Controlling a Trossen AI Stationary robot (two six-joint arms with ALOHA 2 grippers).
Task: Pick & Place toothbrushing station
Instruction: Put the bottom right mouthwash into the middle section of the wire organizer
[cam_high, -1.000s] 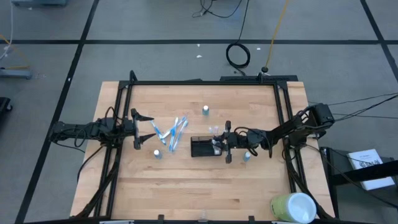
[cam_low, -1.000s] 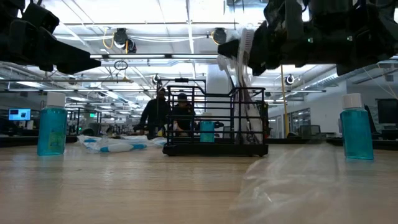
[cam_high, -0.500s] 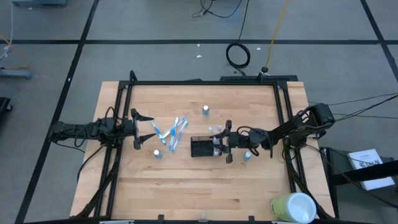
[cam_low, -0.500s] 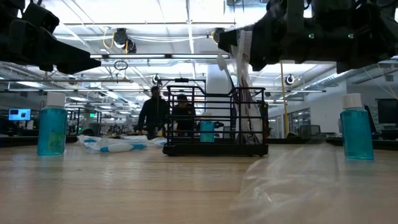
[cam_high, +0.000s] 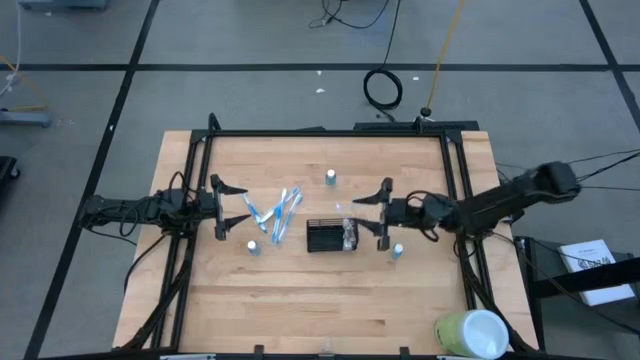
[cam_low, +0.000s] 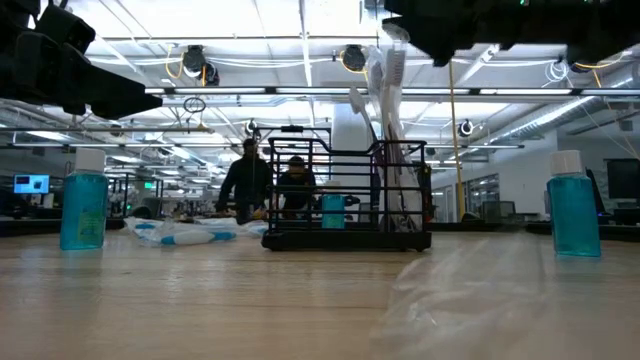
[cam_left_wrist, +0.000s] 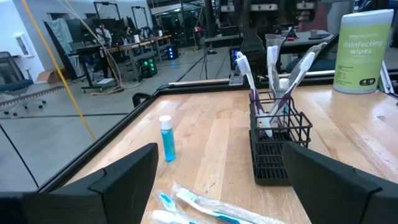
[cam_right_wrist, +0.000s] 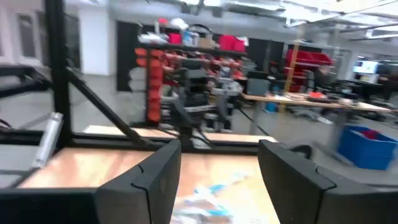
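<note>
The toothbrushing station (cam_high: 328, 237), a small black wire holder, stands on its base near the table's middle. Several toothbrushes (cam_left_wrist: 268, 74) stand upright in its right end (cam_low: 388, 110). My right gripper (cam_high: 365, 212) hangs open just right of the holder and above it, touching nothing; its two fingers stand apart in its wrist view (cam_right_wrist: 217, 180). My left gripper (cam_high: 246, 206) waits open at the table's left. More wrapped toothbrushes (cam_high: 277, 208) lie flat between it and the holder.
Small blue bottles stand far of the holder (cam_high: 330, 177), near-left of it (cam_high: 253, 247) and near-right of it (cam_high: 397, 251). A wipes canister (cam_high: 470, 334) stands at the near right corner. A black metal frame (cam_high: 330, 132) rims the table. People show in the room behind.
My right gripper has opened and let go of a toothbrush, which now stands leaning in the holder's right end. The gripper has then risen and drawn back toward the table's right edge.
</note>
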